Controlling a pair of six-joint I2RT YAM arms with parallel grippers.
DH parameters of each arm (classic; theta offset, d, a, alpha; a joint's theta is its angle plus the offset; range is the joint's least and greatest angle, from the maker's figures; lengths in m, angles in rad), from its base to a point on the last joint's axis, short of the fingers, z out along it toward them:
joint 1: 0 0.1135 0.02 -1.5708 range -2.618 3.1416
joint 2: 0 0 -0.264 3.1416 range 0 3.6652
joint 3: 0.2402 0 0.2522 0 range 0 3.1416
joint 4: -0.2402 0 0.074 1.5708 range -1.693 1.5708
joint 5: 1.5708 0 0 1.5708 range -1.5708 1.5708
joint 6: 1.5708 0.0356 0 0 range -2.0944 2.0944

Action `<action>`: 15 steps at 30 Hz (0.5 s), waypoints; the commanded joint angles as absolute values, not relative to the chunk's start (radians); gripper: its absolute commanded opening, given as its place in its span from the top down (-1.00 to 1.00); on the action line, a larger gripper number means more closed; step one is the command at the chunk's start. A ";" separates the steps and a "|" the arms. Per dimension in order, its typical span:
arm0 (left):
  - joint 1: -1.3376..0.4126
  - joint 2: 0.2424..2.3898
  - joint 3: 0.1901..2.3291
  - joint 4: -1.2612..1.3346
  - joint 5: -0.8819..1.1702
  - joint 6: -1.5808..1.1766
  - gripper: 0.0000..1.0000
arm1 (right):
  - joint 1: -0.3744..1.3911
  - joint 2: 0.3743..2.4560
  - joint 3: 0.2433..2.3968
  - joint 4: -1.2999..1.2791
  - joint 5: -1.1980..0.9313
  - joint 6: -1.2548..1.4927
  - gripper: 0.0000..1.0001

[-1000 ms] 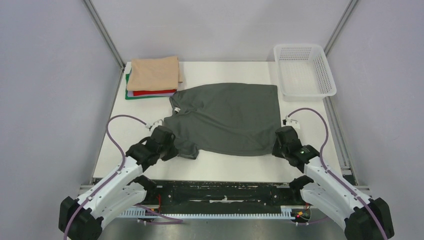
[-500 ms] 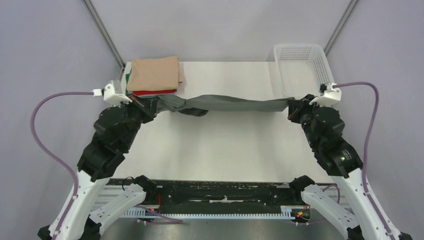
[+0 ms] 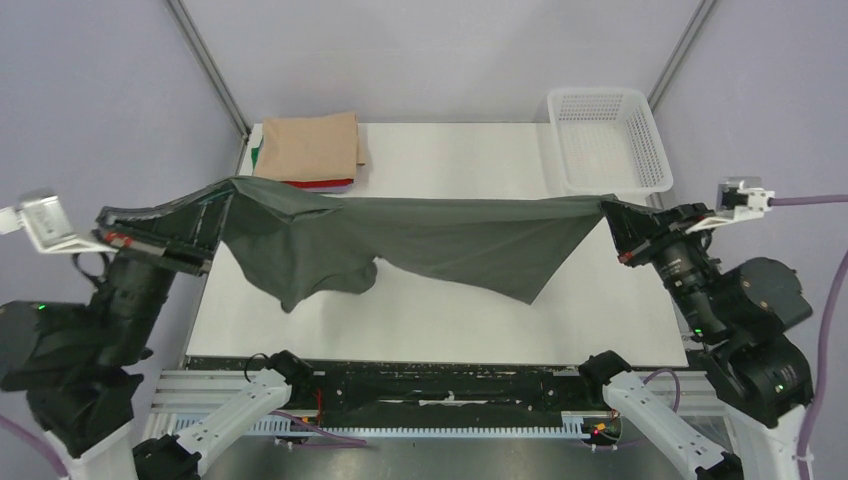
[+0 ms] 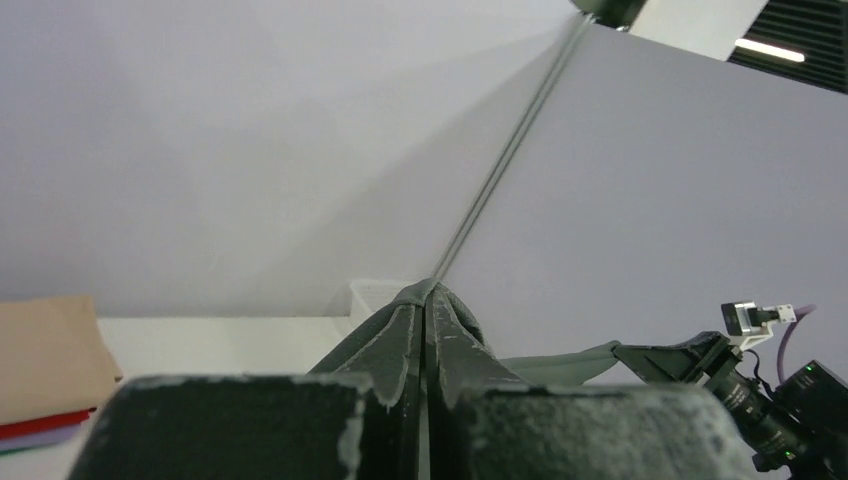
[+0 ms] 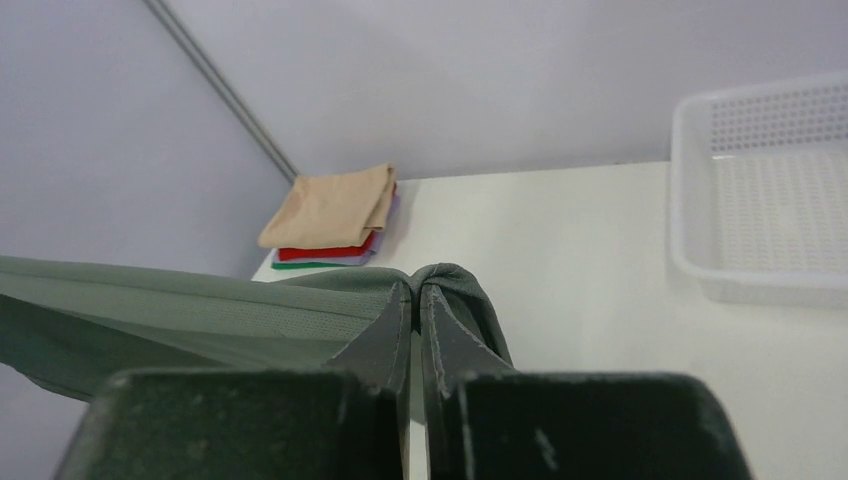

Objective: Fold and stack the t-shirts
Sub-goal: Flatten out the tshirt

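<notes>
White table (image 3: 450, 150) under taut, mid-air, sagging charcoal t-shirt (image 3: 440, 235)

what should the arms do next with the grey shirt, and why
Probably lower both arms together to spread the grey t-shirt flat on the table: the left gripper and right gripper each pinch an end, and it hangs stretched above it, unfolded.

My two arms (image 3: 235, 410) wear white shells over black joints, my dark fingers (image 4: 250, 425) are scuffed pale along their edges, a white camera block (image 3: 742, 192) tops each wrist, and purple cables (image 3: 812, 200) trail away.
</notes>
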State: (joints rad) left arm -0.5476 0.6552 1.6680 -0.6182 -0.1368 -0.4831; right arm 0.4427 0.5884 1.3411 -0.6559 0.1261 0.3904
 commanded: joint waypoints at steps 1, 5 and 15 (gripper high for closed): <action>-0.546 0.668 1.794 -0.671 -0.033 -0.380 0.96 | 0.446 0.578 1.469 -0.734 0.003 0.361 1.00; -0.533 0.658 1.803 -0.674 0.044 -0.380 0.96 | 0.445 0.574 1.500 -0.759 -0.067 0.359 1.00; -0.526 0.738 1.500 -0.552 -0.195 -0.382 0.96 | 0.443 0.564 1.249 -0.687 0.305 0.371 1.00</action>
